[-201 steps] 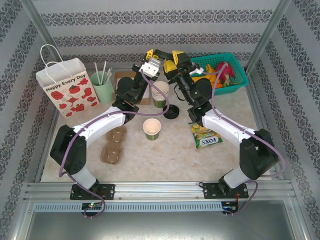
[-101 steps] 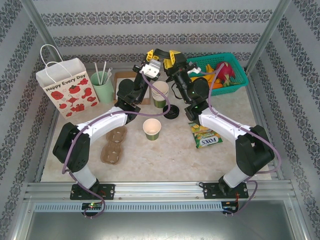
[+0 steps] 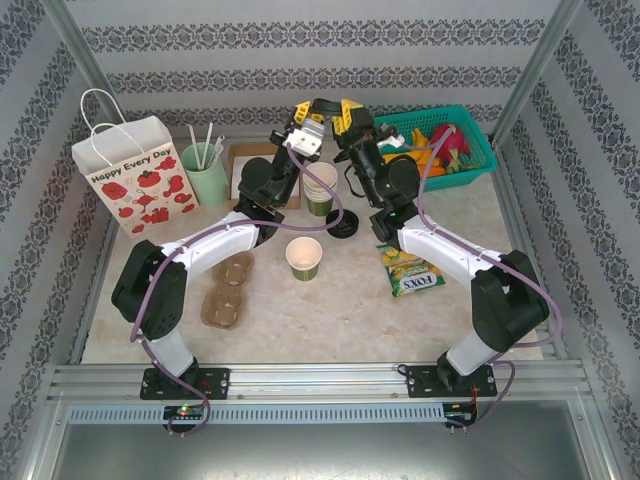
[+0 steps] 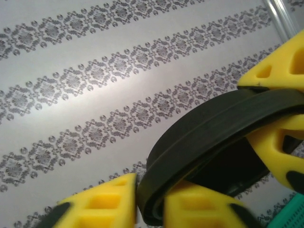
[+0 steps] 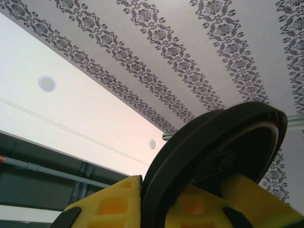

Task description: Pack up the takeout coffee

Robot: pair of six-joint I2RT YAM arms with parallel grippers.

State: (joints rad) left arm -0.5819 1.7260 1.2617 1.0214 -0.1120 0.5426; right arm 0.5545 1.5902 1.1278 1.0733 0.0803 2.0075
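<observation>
A round black lid [image 3: 325, 104] is held in the air above the back of the table, between my two grippers. My left gripper [image 3: 311, 108] has the lid's rim [image 4: 213, 123] between its blurred yellow fingers [image 4: 95, 204]; whether they still press on it I cannot tell. From the other side, my right gripper [image 3: 339, 110] is shut on the same lid [image 5: 213, 137]. Its yellow fingers [image 4: 280, 76] show in the left wrist view. The dark green coffee cup [image 3: 304, 257], cream inside, stands lidless at the middle of the table.
A stack of like cups [image 3: 320, 190] and another black lid [image 3: 342, 226] sit under the grippers. At the back left are a paper bag [image 3: 130, 175] and a mint holder with straws [image 3: 203, 170]. Cardboard carriers [image 3: 228, 290], a snack packet [image 3: 410, 270] and a teal basket [image 3: 470, 150] lie around.
My right gripper has closed on the raised lid. The left gripper has stayed high with the lid, shifting slightly to the right.
</observation>
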